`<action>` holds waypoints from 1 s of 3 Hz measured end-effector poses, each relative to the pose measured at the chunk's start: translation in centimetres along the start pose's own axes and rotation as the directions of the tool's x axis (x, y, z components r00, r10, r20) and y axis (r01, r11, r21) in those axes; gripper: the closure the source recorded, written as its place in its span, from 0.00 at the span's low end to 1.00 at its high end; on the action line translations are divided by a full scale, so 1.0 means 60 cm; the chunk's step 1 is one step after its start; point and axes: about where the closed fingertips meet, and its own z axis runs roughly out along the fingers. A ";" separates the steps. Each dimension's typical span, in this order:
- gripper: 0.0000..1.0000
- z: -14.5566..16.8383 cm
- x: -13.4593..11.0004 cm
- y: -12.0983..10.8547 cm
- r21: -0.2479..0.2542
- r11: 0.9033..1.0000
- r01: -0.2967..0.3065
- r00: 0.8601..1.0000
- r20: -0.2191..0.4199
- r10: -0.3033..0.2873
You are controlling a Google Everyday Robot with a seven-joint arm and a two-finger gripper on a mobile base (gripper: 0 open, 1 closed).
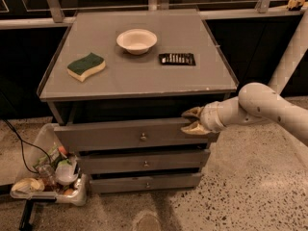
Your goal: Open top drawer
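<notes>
One gripper [192, 121], reaching in from the right, sets its spread fingers [195, 112] about the upper right edge of the top drawer [120, 134], opening around it; the drawer sits directly under the tabletop [144, 81].

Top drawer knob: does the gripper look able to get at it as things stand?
Probably yes. The gripper is at one end of the front panel of the top drawer, near its upper edge. The knob sits at the panel's centre, and nothing stands in front of the panel between them.
</notes>
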 end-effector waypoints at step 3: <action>0.14 -0.001 0.001 0.015 -0.021 1.000 0.009 0.999 0.045 -0.008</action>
